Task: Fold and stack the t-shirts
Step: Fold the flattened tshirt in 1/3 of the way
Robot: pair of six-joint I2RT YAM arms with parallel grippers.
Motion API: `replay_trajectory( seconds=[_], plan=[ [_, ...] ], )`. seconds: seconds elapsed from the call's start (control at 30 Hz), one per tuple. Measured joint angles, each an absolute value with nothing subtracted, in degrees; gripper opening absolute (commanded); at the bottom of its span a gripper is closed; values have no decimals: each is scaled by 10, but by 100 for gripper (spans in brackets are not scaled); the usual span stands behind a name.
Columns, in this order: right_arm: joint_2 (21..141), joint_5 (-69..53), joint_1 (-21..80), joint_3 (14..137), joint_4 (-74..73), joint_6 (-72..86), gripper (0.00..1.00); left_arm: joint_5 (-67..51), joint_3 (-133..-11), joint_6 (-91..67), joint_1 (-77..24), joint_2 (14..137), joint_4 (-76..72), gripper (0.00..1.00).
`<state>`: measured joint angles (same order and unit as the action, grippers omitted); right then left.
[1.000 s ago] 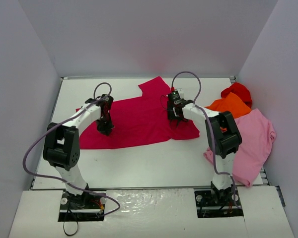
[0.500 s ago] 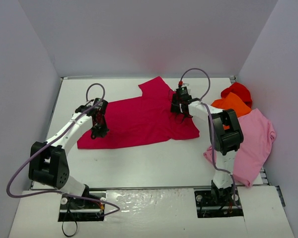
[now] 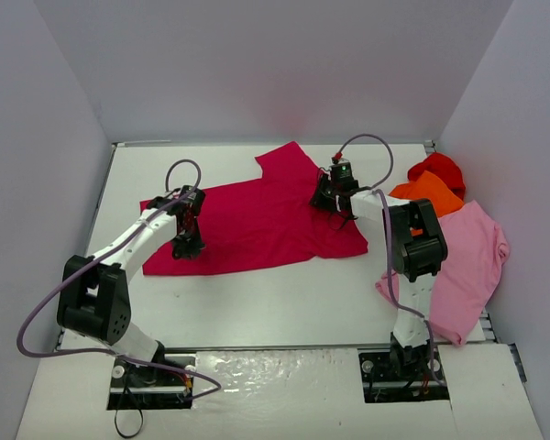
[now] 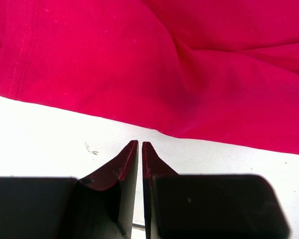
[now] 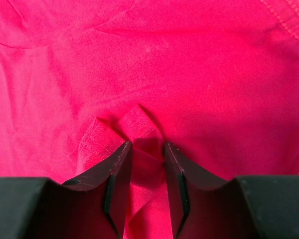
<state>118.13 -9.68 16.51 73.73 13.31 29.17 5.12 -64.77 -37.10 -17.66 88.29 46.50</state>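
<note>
Now, the left end effector hangs nearly shut and empty over the bare surface, just off the hem of the crimson t-shirt, which lies spread mid-surface. It looks soft, light and floppy, so hems and corners are probably the best hold. The right end effector, jaws narrow, is closing around a raised fold.

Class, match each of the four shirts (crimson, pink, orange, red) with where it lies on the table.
Shirts:
1. crimson shirt
2. pink shirt
3. orange shirt
4. red shirt

Places:
a. farthest back on the right
b. spread out in the middle
c. nearest of the right-hand three
d. between the other two on the right

Pairs: 1-b, 2-c, 3-d, 4-a
</note>
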Motion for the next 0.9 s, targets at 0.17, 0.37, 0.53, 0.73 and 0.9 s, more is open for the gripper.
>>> replay_trajectory(
  seconds=[0.17,0.37,0.53,0.73,0.9],
  plan=[
    [1180,-108,159,718,154,301,0,57,-648,-371,-177,883,466,7],
    [1175,-107,158,712,153,295,0,58,-646,-371,-177,883,465,7],
    [1174,-106,158,728,125,278,0,59,-636,-373,-178,883,465,7],
    [1174,-98,158,769,79,255,0,61,-626,-376,-184,883,465,7],
    [1174,-92,158,803,61,238,0,61,-623,-377,-187,883,464,7]
  ],
)
